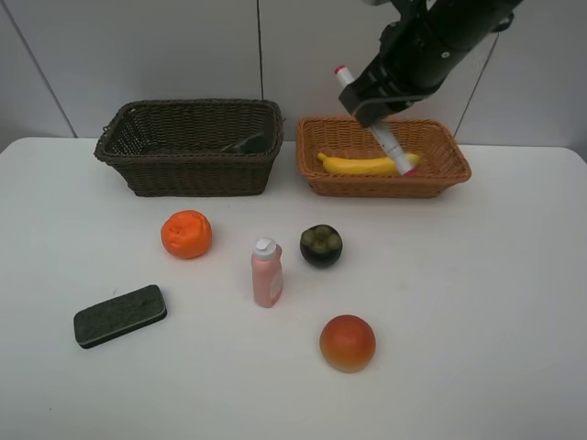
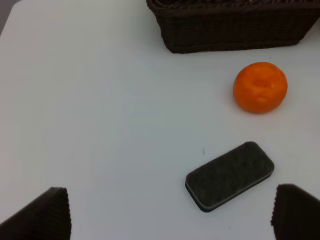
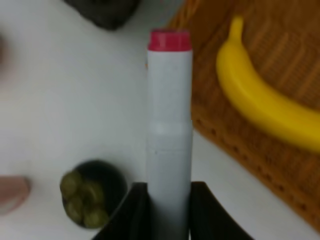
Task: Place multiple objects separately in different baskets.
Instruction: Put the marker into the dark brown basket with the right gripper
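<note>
White table (image 1: 477, 302) under everything. Dark brown basket (image 1: 188, 174) at back left, the deeper one, with a dark item inside near its right end, probably the green bottle (image 1: 248, 143). Light tan basket (image 1: 385, 183) just beside it on the right, shallower, with the banana (image 1: 367, 166) lying along the front wall. Right gripper (image 1: 374, 108) above the tan basket, pinched tight on the marker (image 3: 169, 125). Marker tilted, lower end in the air well above the banana, not touching, pink cap up and leaning toward the basket's left end. Left gripper (image 2: 170, 220) spread wide, empty, hovering near the eraser (image 2: 230, 175) at front left. Loose on the table and well apart: eraser, pink bottle (image 1: 267, 273) upright mid-table, red-orange fruit (image 1: 348, 343) at front, wrinkled orange (image 1: 186, 234) near the dark basket, mangosteen (image 1: 321, 245) just right of the bottle. Risks, as a guess: on release from this tilt, could topple over the low rim onto the table. Could also land across the banana and roll. With too deep a descent, could jam into banana or wicker and shove the light basket. Possible sorting error too, marker in with fruit.
</note>
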`<state>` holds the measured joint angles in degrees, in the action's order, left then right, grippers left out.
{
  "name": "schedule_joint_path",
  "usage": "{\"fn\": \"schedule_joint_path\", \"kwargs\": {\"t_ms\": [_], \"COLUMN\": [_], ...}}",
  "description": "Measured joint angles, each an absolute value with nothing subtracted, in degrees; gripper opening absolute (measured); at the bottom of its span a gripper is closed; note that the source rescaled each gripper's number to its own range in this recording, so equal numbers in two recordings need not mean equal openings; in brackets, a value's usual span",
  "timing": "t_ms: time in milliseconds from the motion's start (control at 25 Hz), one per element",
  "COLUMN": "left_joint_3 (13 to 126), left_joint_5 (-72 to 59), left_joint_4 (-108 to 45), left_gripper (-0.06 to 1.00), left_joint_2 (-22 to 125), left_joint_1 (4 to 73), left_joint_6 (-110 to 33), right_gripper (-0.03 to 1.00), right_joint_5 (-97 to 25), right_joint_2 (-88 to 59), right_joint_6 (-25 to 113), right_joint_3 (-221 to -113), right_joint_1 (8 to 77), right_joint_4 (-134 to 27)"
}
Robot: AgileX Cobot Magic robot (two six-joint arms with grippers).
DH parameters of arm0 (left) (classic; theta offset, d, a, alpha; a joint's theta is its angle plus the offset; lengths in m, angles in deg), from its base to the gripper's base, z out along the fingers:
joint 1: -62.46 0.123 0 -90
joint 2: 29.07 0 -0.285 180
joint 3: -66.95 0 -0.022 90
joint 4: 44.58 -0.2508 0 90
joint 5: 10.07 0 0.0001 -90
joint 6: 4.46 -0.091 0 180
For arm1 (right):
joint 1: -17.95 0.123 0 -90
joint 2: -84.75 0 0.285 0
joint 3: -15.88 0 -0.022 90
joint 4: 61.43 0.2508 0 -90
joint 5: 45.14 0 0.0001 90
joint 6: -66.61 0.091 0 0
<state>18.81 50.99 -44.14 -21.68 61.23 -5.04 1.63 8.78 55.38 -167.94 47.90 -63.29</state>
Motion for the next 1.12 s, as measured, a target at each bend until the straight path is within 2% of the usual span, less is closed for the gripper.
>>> {"fn": "schedule_joint_path", "kwargs": {"t_ms": [240, 640, 880, 1120], "left_joint_3": [18.81, 18.81, 18.81, 18.81], "left_joint_5": [50.99, 50.99, 50.99, 50.99], "left_joint_4": [-44.14, -44.14, -44.14, -44.14], "left_gripper": [1.0, 1.0, 1.0, 1.0], "left_joint_2": [-21.68, -21.68, -21.68, -21.68], "left_joint_1": [61.23, 61.23, 61.23, 61.23], "left_joint_6": [-5.04, -5.04, -5.04, -5.04], "right_gripper": [0.01, 0.01, 0.01, 0.01], "right_joint_5": [-6.27, -29.62, -38.99, -42.57], "right_joint_2": [18.13, 35.78, 43.74, 49.71], "right_joint_6": [51.64, 49.63, 49.63, 49.63], "right_joint_3": [-179.17, -196.75, -200.57, -200.57], "right_joint_1": [52.0, 57.96, 59.51, 59.67], "right_joint_4": [-63.25, -63.25, -60.93, -57.38]}}
